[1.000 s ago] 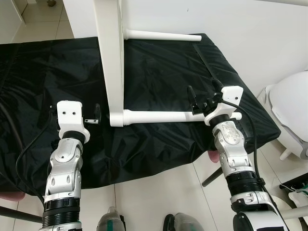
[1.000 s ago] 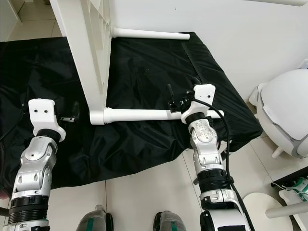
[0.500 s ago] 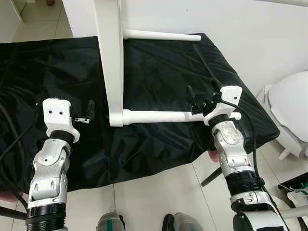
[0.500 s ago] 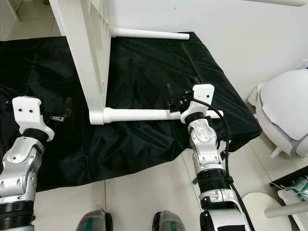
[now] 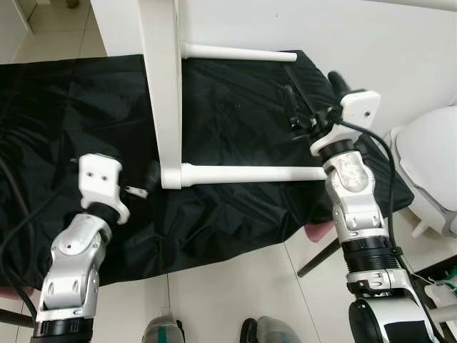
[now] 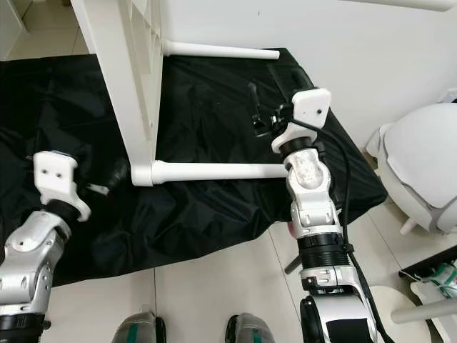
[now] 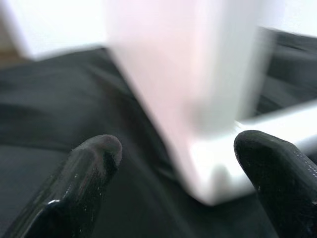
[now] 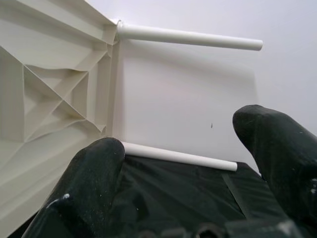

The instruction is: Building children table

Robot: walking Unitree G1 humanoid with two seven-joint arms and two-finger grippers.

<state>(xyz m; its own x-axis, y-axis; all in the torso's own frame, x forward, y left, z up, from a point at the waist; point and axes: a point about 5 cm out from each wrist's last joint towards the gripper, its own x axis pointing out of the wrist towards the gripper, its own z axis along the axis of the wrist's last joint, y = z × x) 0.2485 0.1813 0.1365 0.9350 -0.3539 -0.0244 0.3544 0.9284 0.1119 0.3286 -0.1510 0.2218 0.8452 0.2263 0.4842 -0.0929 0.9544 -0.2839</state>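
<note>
The white tabletop [image 5: 163,86] stands on its edge on a black cloth [image 5: 235,114]. Two white legs stick out of it toward my right: a near leg [image 5: 250,173] and a far leg [image 5: 239,52]. My left gripper [image 5: 146,180] is low on the cloth, right beside the corner where the near leg joins. In the left wrist view its fingers [image 7: 91,163] are spread open with that corner [image 7: 213,168] between them, not clamped. My right gripper [image 5: 312,91] hangs open above the near leg's free end, holding nothing; its fingertips [image 8: 272,139] frame the far leg.
The cloth ends at tiled floor [image 5: 235,286] just before my feet [image 5: 164,330]. A white rounded object [image 5: 432,157] stands on the floor to the right, and a white wall [image 5: 371,36] lies behind. A pink-tipped leg [image 5: 318,232] pokes out under the cloth's right front.
My right gripper has risen off the near leg's free end. My left gripper has swung right to the table's corner.
</note>
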